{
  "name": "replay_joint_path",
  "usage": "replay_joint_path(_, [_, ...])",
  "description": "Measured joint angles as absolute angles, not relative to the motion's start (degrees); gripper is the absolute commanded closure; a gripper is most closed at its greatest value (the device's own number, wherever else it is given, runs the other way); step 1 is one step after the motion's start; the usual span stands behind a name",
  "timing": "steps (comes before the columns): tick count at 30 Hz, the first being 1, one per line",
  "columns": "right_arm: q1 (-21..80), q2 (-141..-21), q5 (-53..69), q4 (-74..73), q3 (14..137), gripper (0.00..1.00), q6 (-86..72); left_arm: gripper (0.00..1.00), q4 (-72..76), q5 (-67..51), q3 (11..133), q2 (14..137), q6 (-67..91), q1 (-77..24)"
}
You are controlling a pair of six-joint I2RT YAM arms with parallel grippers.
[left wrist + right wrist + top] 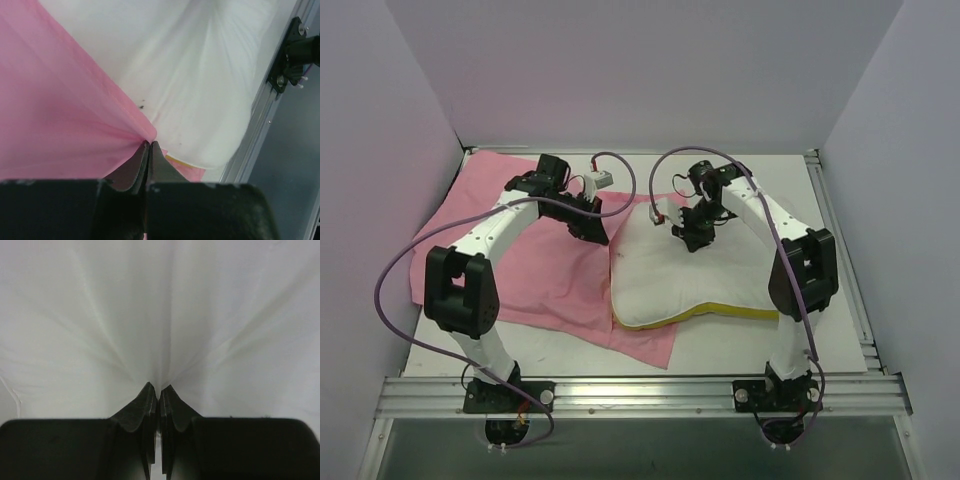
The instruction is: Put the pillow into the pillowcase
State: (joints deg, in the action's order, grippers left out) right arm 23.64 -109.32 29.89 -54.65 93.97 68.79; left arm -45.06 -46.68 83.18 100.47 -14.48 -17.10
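Note:
The white pillow (692, 280) with yellow trim along its near edge lies right of centre on the table. The pink pillowcase (535, 270) is spread to its left, plain matte face up, one corner reaching under the pillow's near left side. My left gripper (592, 232) is shut on a pinch of the pillowcase's edge beside the pillow; the left wrist view shows the pink cloth (65, 115) bunched at the closed tips (148, 143) against the pillow (200, 75). My right gripper (692, 240) is shut on a fold of the pillow's top fabric (160, 315), the tips (159, 388) pinching it.
White walls enclose the table on the left, back and right. An aluminium rail (640, 392) runs along the near edge with both arm bases on it; another rail (840, 250) runs down the right side. Purple cables loop above both arms.

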Motion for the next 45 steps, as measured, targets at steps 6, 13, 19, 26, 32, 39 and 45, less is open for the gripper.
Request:
replay_joint_path(6, [23.20, -111.04, 27.46, -46.30, 93.89, 1.00, 51.13, 1.00, -52.58, -48.86, 86.39, 100.75, -18.57, -17.08])
replay_joint_path(13, [21.71, -114.17, 27.53, -37.10, 94.08, 1.00, 25.89, 0.70, -54.83, -47.05, 92.92, 103.35, -19.46, -17.06])
replay_joint_path(19, [21.17, -115.37, 27.20, -32.10, 94.08, 1.00, 10.74, 0.37, -49.63, -40.56, 86.08, 101.03, -15.33, -15.07])
replay_joint_path(26, [21.08, -115.39, 27.35, -27.92, 93.19, 1.00, 2.87, 0.35, -45.91, -31.57, 73.21, 93.10, -13.21, -15.09])
replay_joint_path(32, [21.08, -115.39, 27.51, -26.70, 91.68, 1.00, 1.83, 0.36, -41.25, -24.62, 67.51, 93.97, -12.27, -18.72])
replay_joint_path(39, [21.02, -115.39, 28.27, -25.85, 90.85, 1.00, 3.25, 1.00, -35.31, -20.84, 67.66, 98.41, -11.40, -20.58])
replay_joint_path(45, [20.71, -115.39, 27.38, -25.65, 90.85, 1.00, 1.17, 1.00, -42.30, -28.93, 73.17, 98.54, -18.11, -18.87])
